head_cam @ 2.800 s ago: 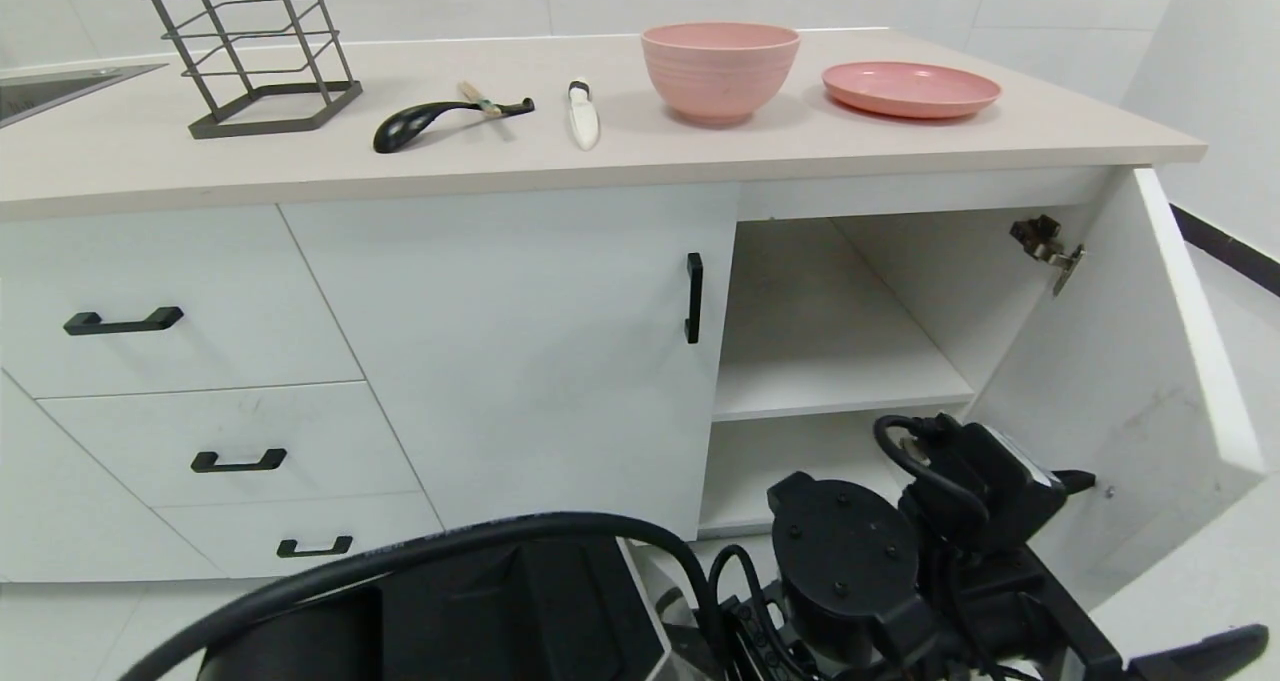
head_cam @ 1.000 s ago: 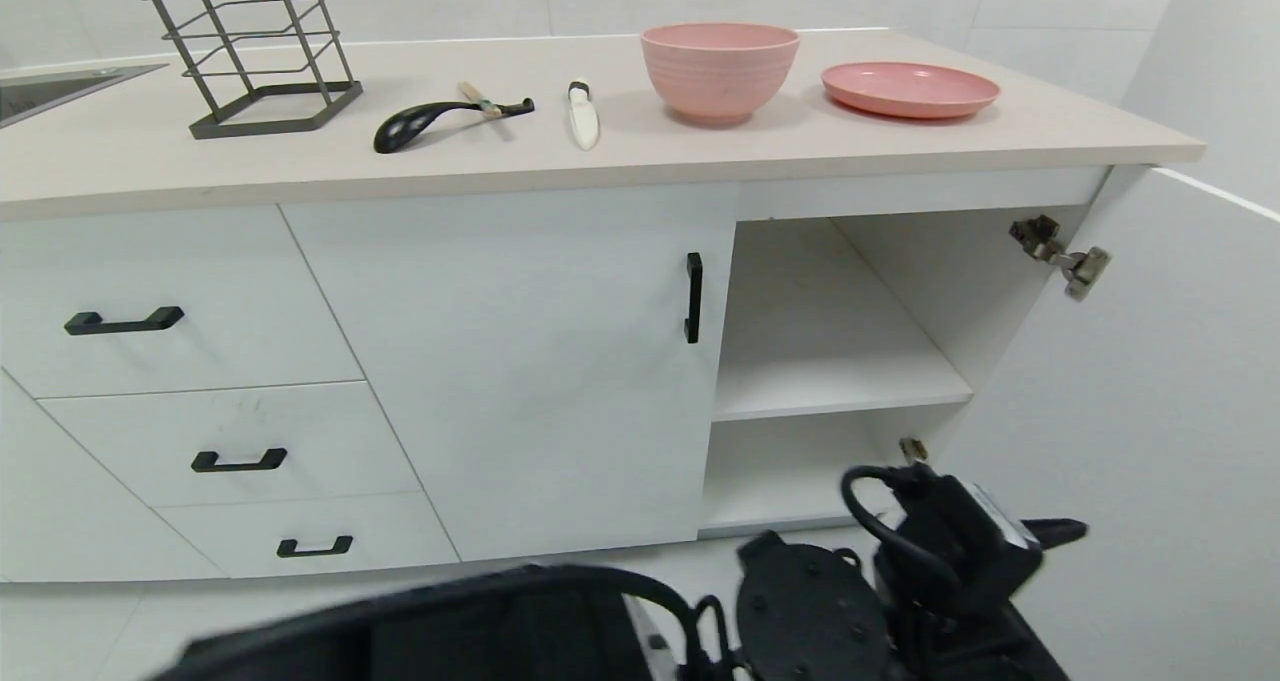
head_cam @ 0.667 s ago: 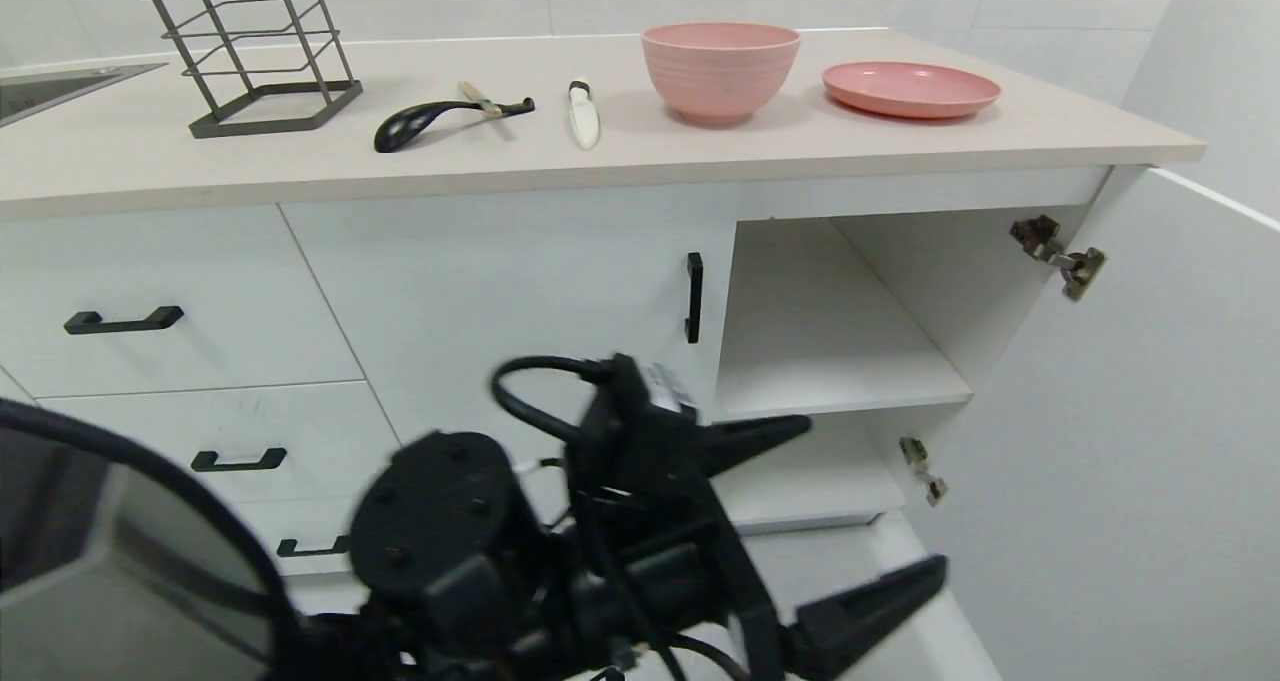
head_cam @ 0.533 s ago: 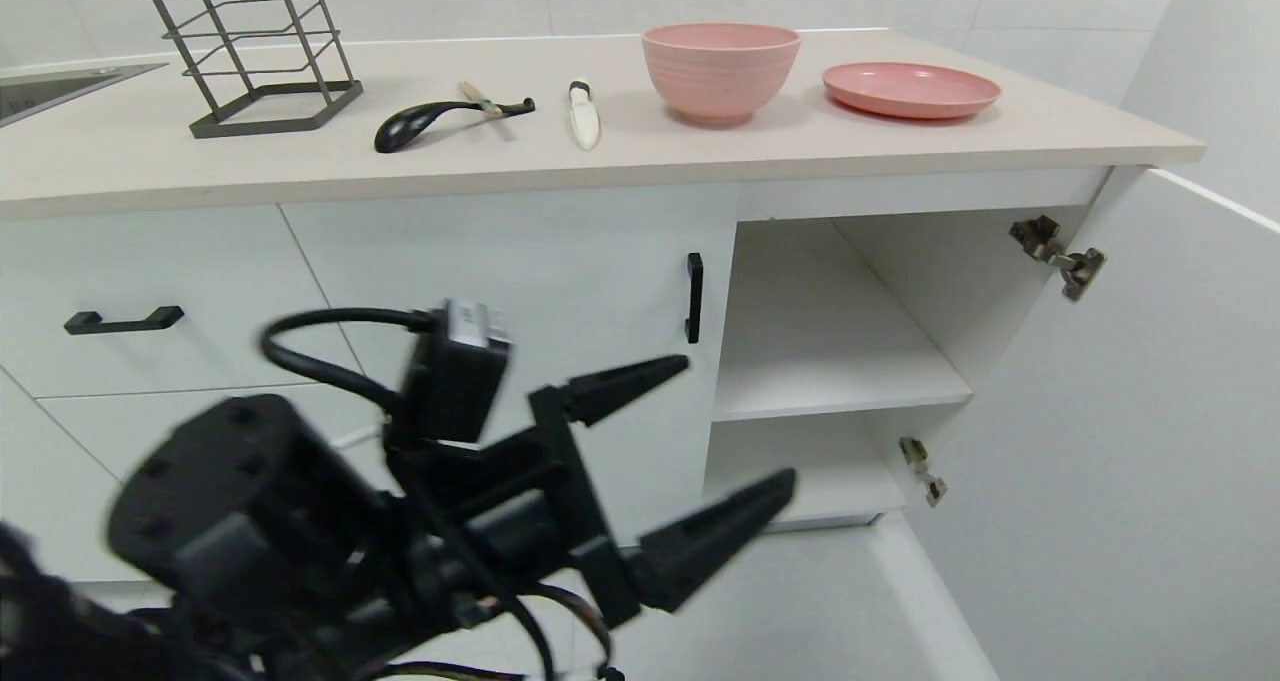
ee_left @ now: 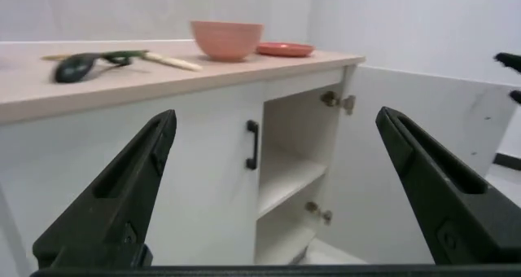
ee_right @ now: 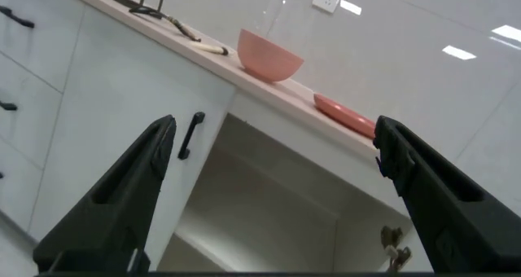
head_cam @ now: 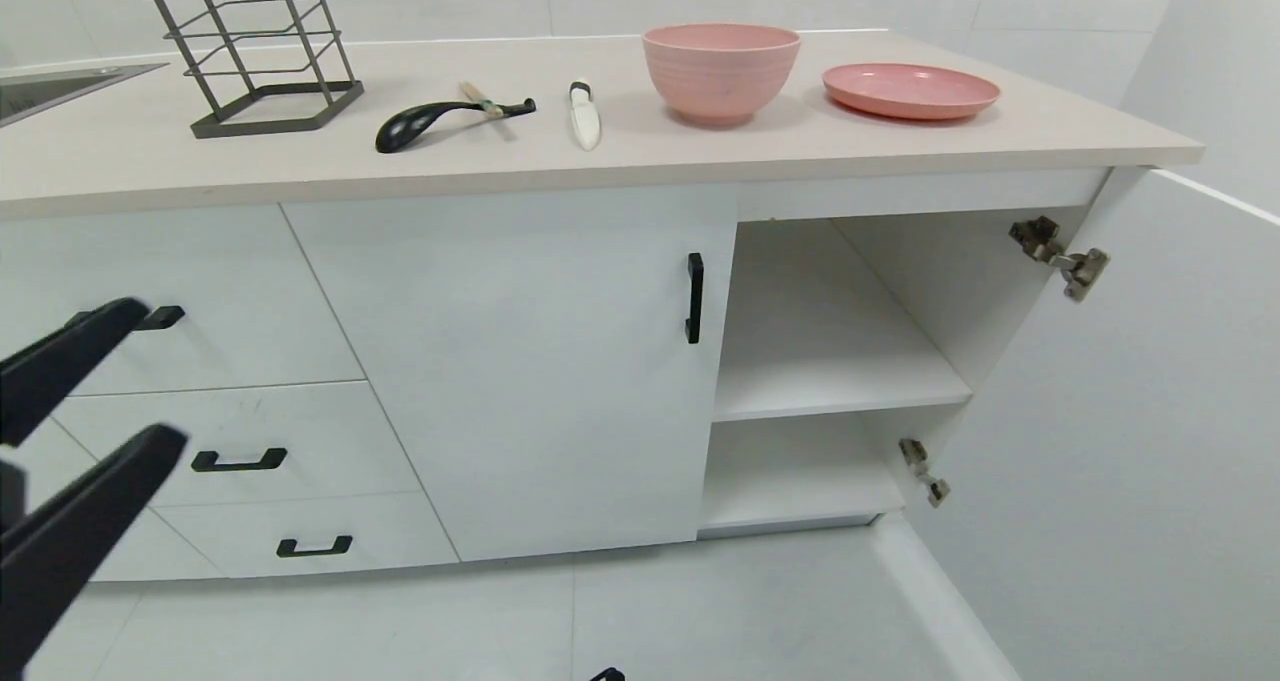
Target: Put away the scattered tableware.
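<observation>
Lifting the left tool (head_cam: 155, 376), spread wide like the right tool (ee_right: 275, 124), away from the pink bowl (head_cam: 720, 69) resting beside the pink plate (head_cam: 910, 89) on the desk (head_cam: 600, 166) above the open cabinet (head_cam: 830, 381), withdrawing to the left, pinching nothing, avoiding the swung-out door (head_cam: 1130, 411).

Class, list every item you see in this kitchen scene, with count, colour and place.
bowl: one, pink, counter
plate: one, pink, right of the bowl
utensil: one, white, left of the bowl
spoon: one, black, left of the utensil
wooden stick: one, tan, crossing the spoon
wire rack: one, dark grey, left of the spoon
drawers: three, white, black handles, below the counter
cabinet: one, white, right door open
left gripper: one, black, open
right gripper: one, black, open
</observation>
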Controlling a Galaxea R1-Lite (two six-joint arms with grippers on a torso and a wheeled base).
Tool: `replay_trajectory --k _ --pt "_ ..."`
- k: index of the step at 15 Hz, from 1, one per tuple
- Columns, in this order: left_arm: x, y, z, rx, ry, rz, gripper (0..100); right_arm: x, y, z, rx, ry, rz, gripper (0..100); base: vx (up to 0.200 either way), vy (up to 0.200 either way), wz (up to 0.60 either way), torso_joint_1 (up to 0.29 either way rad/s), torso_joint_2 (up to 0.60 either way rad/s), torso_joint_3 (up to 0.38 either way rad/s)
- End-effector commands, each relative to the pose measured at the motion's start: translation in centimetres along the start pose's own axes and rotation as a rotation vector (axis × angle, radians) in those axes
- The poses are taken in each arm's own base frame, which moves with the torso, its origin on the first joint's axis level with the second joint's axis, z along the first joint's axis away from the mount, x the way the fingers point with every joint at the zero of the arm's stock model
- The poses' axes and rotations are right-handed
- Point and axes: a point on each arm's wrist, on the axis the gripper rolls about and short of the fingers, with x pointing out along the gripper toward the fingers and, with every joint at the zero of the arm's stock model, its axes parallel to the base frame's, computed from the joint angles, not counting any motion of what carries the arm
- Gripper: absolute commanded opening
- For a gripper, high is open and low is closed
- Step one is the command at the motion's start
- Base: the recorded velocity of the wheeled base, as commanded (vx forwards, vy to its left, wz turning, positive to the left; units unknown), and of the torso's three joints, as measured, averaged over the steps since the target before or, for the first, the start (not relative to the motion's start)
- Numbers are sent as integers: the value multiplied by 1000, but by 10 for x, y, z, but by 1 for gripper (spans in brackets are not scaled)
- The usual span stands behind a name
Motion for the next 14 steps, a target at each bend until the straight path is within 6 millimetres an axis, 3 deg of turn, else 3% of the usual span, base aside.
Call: replay_trajectory --k 1,2,3,6,8,11,12,14 --pt "-67 -28 19 139 -84 119 100 -28 17 12 -41 -52 -17 100 0 0 0 0 0 0" --pt "-95 -44 16 132 -34 122 100 -48 32 8 -16 -18 -11 100 0 0 0 0 0 0" --pt "-110 -53 12 107 21 118 100 -57 38 7 0 6 -7 100 0 0 0 0 0 0" --pt "-113 -52 4 105 87 197 100 -78 56 -6 85 111 -25 100 0 0 0 0 0 0" --pt "-112 -50 -21 138 168 440 100 -85 63 -31 169 275 -157 100 0 0 0 0 0 0" --pt "-125 -48 -61 96 269 471 100 -90 66 -44 282 434 -290 100 0 0 0 0 0 0" --pt "-132 -49 -73 69 380 483 100 -92 66 -48 304 476 -341 100 0 0 0 0 0 0" --pt "-132 -48 -72 103 379 538 100 -94 66 -52 308 541 -443 100 0 0 0 0 0 0"
